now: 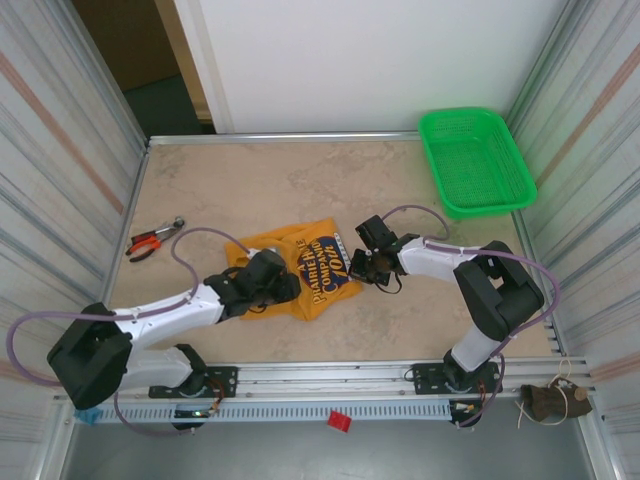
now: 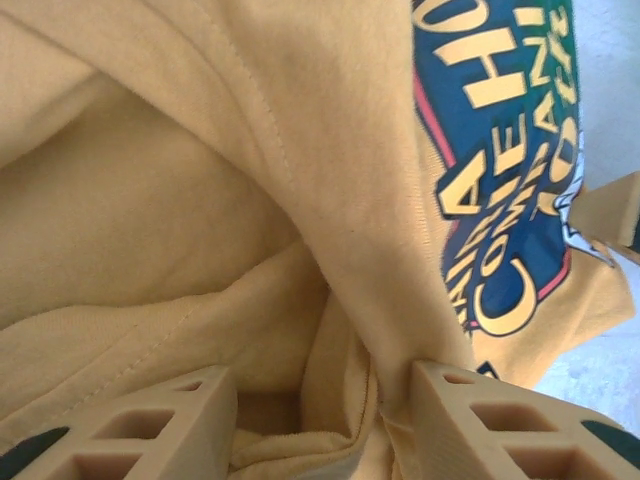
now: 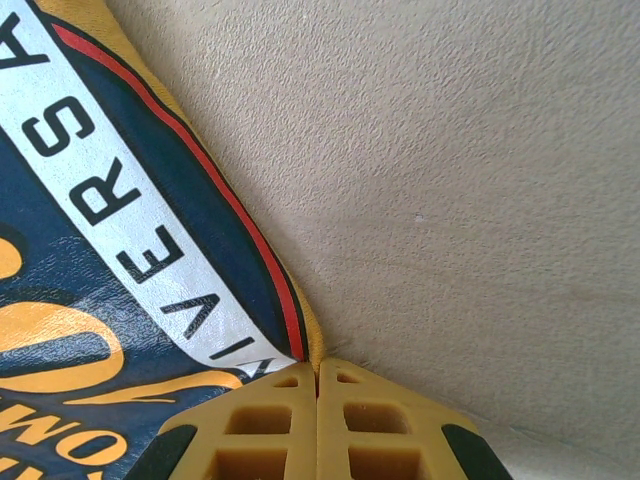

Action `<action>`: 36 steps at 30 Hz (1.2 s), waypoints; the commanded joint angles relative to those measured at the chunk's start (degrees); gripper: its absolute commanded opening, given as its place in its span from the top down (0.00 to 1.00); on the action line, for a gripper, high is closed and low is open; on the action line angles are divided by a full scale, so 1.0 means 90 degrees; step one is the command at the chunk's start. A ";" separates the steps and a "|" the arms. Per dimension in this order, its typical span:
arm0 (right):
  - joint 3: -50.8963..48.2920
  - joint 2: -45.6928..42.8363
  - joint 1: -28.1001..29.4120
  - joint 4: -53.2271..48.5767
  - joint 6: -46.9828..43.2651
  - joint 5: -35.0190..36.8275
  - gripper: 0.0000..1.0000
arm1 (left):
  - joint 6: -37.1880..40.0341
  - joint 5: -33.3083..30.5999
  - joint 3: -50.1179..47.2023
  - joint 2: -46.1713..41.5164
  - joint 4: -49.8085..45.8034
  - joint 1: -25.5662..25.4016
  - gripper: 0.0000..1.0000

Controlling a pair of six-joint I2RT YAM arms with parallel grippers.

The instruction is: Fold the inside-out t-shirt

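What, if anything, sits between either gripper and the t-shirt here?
Nothing visible does. The left gripper is down on the t-shirt with a fold of cloth between its parted jaws; the right gripper is shut right at the shirt's printed edge. The pliers and basket lie well off to the sides.

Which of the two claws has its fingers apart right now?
The left claw: its fingers straddle a fold of the t-shirt. The right claw has its fingers pinched shut on the shirt's printed edge.
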 commanded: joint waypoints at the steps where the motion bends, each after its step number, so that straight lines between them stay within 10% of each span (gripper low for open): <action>1: -0.0131 0.0179 -0.0076 -0.0591 0.0100 0.0569 1.00 | -0.0097 -0.0126 -0.0102 0.0170 0.0097 -0.0022 0.63; 8: -0.0132 0.0110 -0.0087 -0.0692 0.0176 0.0783 1.00 | -0.0571 -0.0781 -0.0134 -0.0770 -0.0990 -0.0070 1.00; 19: -0.0181 0.0101 -0.0107 -0.0693 0.0270 0.0885 1.00 | -0.2455 -0.1360 -0.1117 -0.3027 -0.2502 -0.0090 1.00; 33: -0.0106 0.0159 -0.0125 -0.0733 0.0305 0.0943 1.00 | -0.4413 -0.0990 -0.1160 -0.2820 -0.3723 -0.1456 1.00; 36: -0.0105 0.0147 -0.0125 -0.0740 0.0305 0.0943 1.00 | -0.4322 -0.1465 -0.0836 -0.2936 -0.4198 -0.1533 0.65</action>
